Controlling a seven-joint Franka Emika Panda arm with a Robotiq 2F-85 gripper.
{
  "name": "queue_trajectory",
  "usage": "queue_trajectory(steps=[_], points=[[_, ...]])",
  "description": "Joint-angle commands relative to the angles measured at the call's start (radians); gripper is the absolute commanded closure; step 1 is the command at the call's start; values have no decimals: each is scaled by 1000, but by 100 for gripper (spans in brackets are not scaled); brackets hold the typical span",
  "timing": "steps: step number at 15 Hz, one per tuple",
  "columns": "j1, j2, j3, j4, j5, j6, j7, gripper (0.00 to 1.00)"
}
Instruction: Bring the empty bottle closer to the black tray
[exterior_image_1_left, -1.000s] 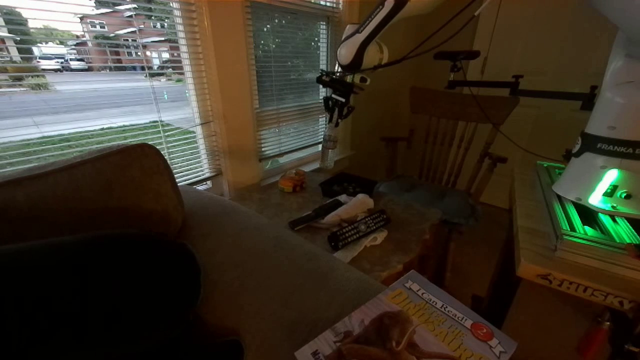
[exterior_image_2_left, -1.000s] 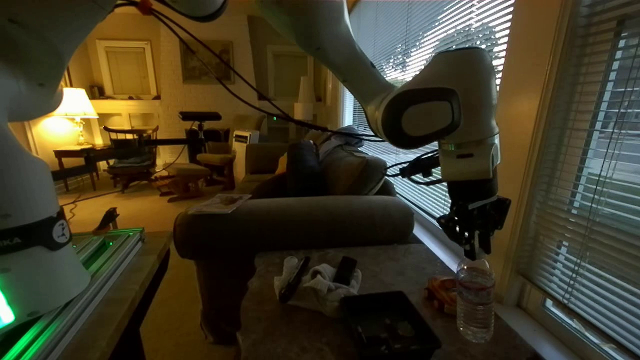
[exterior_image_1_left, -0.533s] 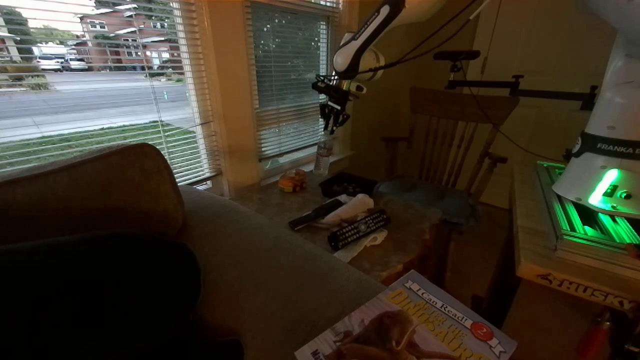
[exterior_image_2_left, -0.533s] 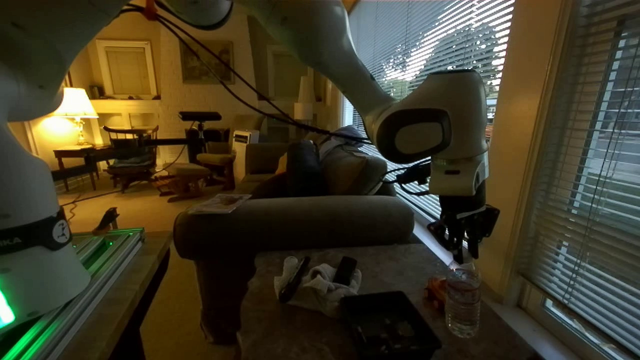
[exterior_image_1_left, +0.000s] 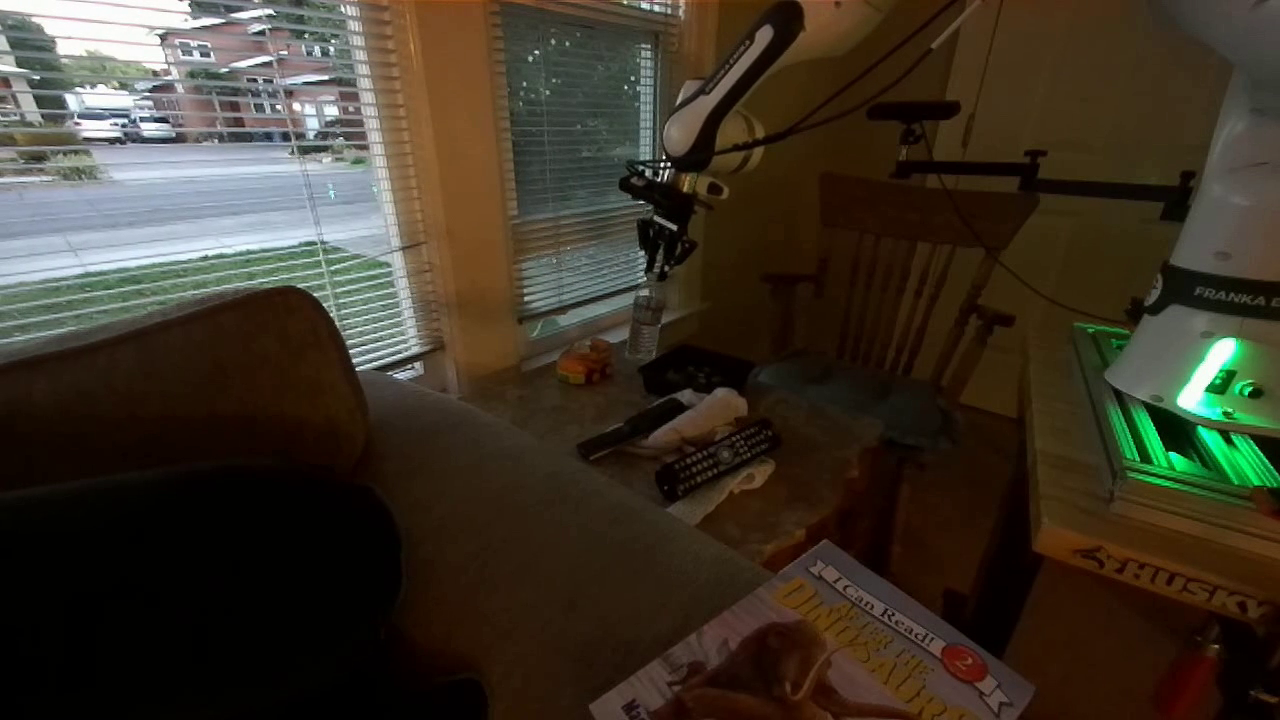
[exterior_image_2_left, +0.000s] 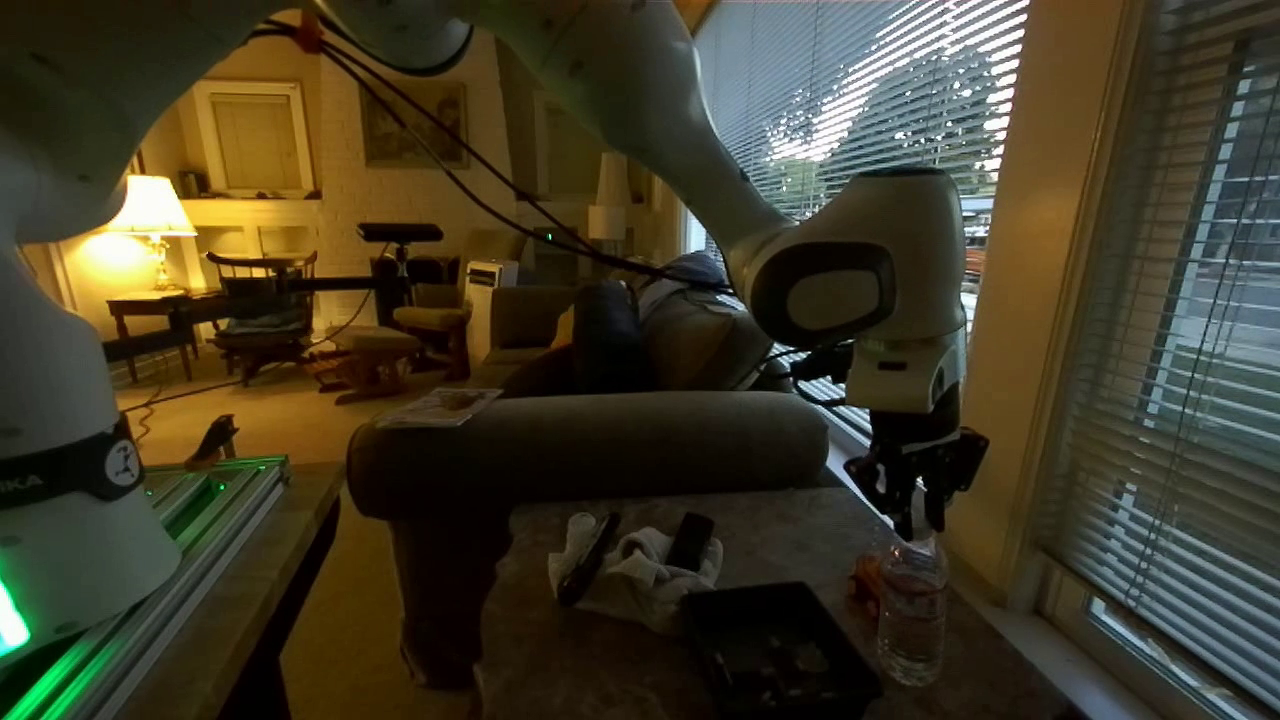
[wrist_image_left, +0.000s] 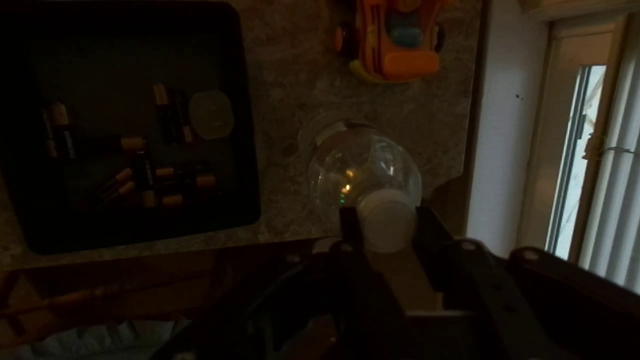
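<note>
And down I come, the empty bottle (wrist_image_left: 365, 162) now lower, just beside the black tray (wrist_image_left: 244, 125) but apart, my gripper (exterior_image_2_left: 920, 530) pinching its cap (wrist_image_left: 388, 222), so set-down looks close.
</note>
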Motion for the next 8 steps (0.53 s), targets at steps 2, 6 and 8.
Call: queue_trajectory(steps=[2,6,8], points=[[9,8,1,35,16,-2,10,28],[39,-74,21,-10,-27,-17,-90,2],[42,-135,67,-52,-16,-47,-185,0]])
